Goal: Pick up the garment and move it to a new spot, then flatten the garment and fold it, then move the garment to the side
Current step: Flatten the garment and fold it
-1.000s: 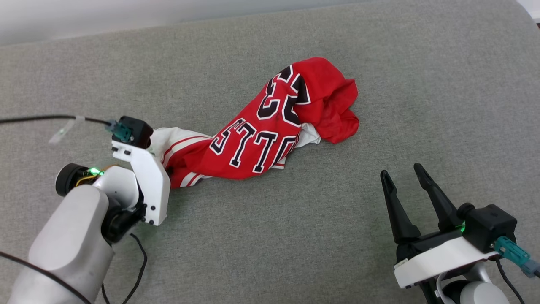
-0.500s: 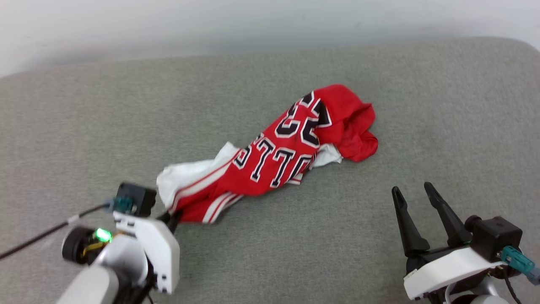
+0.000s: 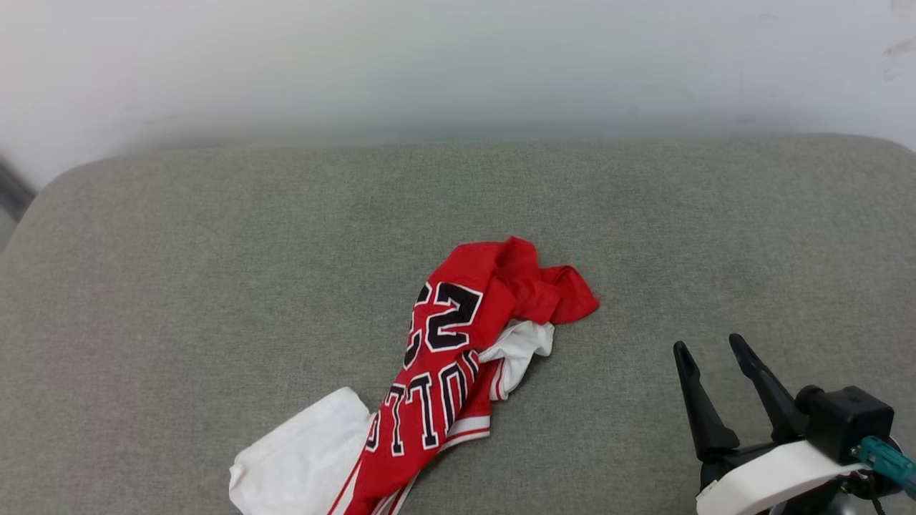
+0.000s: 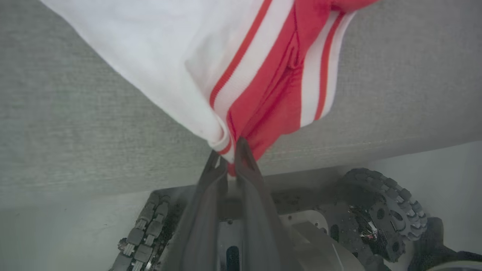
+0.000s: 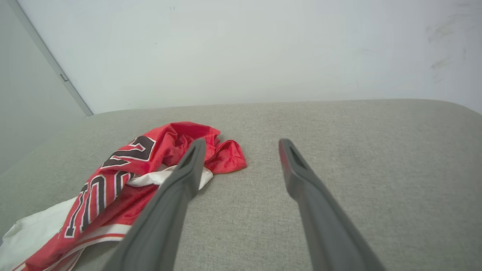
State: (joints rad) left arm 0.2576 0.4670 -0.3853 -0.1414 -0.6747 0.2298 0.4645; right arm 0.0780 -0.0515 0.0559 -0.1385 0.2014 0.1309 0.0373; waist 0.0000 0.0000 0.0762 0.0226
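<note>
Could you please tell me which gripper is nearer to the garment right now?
Left. The left gripper is shut on the striped sleeve edge of the garment; the right gripper hangs open to its right, apart from it, above the grey cushion.

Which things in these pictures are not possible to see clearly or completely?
Head view: the bottom edge cuts off the lower end of the garment.
Head view: folds hide part of the black lettering; the word cannot be read whole.
Left wrist view: the left gripper is shut on the striped edge; its fingers hide how deep the cloth sits.
Right wrist view: one finger of the open right gripper covers some white cloth.
</note>
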